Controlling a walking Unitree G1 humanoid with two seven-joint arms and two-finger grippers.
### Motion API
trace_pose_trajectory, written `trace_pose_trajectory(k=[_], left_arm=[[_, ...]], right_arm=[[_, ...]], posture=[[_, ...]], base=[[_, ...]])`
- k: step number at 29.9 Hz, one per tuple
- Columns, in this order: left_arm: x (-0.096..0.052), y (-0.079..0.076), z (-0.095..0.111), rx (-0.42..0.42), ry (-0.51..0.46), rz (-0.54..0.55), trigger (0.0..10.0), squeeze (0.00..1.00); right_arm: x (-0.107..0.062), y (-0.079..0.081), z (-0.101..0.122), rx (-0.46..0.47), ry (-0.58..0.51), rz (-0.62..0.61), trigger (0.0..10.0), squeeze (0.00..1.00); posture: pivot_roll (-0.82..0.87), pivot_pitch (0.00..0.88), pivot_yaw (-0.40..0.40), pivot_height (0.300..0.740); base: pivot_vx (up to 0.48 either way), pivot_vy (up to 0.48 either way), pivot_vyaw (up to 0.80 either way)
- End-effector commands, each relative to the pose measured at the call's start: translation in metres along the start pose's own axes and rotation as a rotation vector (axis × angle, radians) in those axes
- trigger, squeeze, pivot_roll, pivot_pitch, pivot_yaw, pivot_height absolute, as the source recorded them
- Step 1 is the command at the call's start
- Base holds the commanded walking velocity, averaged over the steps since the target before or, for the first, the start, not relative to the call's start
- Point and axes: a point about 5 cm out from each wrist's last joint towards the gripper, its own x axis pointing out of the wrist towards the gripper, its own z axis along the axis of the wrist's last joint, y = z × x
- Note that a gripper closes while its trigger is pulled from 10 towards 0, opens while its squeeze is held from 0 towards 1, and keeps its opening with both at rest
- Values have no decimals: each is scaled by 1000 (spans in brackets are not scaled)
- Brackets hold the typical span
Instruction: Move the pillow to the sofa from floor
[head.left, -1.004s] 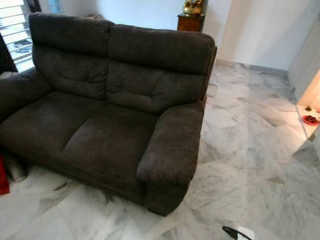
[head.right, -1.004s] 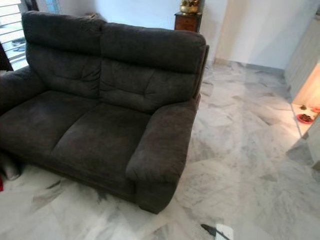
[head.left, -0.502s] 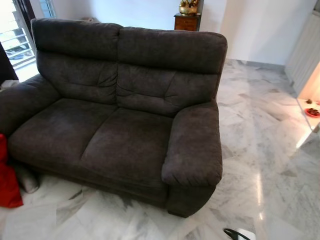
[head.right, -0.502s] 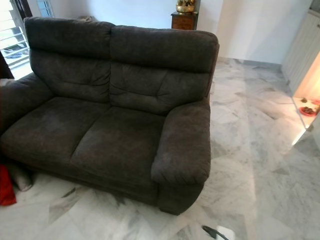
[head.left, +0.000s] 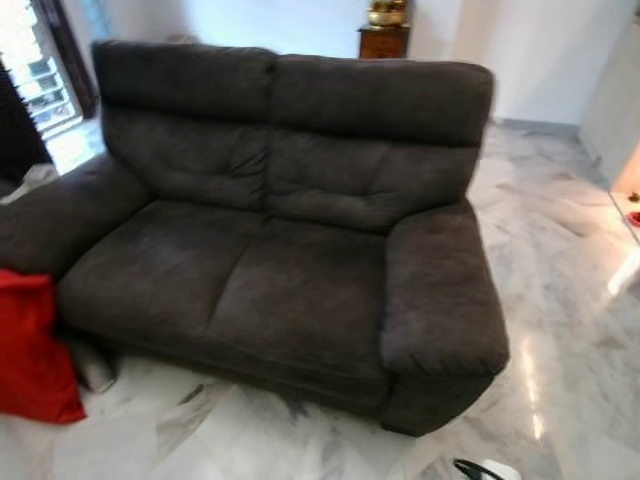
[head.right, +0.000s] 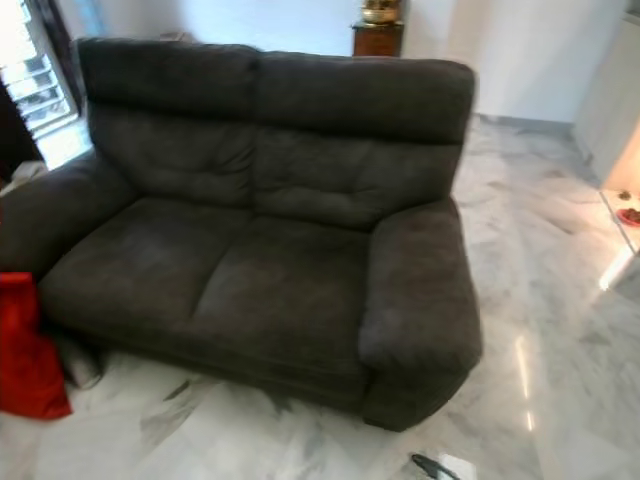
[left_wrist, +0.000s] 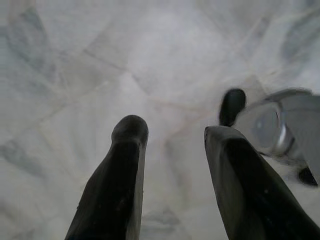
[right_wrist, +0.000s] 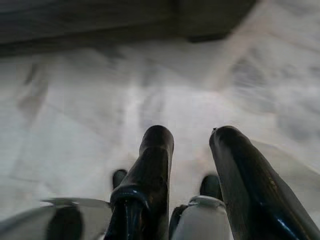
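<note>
A red pillow (head.left: 35, 345) stands on the marble floor at the far left, leaning against the front corner of the dark grey two-seat sofa (head.left: 290, 280). The sofa's seat cushions hold nothing. My left gripper (left_wrist: 172, 135) hangs over bare marble floor, open, nothing between its fingers. My right gripper (right_wrist: 192, 137) also points down at the floor, open, with the sofa's base across the far side of its view. Both grippers are well away from the pillow.
A grey object (head.left: 95, 365) lies on the floor beside the pillow, under the sofa's edge. A wooden cabinet (head.left: 385, 38) stands behind the sofa. A window (head.left: 35, 70) is at the left. Open marble floor (head.left: 570, 330) spreads to the right.
The camera has swung to the left: the sofa has shifted right in the picture and much more of the red pillow has come into view. Both arms hang as before.
</note>
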Motion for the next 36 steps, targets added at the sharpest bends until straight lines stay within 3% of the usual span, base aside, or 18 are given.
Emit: trace_pose_trajectory(k=[1,20,26,31,36], left_arm=[[1,-4,1,0,0,-6,10000,0],[3,-9,11,-3,-11,-9,10000,0],[2,-3,10,-5,-8,-4,10000,0],[2,-2,9,-15,-13,-4,10000,0],[0,-7,-5,-12,10,-6,10000,0]], right_arm=[[-3,-12,0,-9,3,-33,10000,0],[-3,-15,2,-50,-8,-44,10000,0],[-4,-17,2,-73,1,-58,10000,0],[-3,-15,3,-41,-19,-47,10000,0],[-3,-15,4,-46,-14,-48,10000,0]], posture=[[136,0,11,740],[95,0,15,740],[99,0,9,740],[106,0,11,740],[111,0,17,740]], base=[[0,480,0],[0,479,0],[0,476,0],[0,475,0],[0,472,0]])
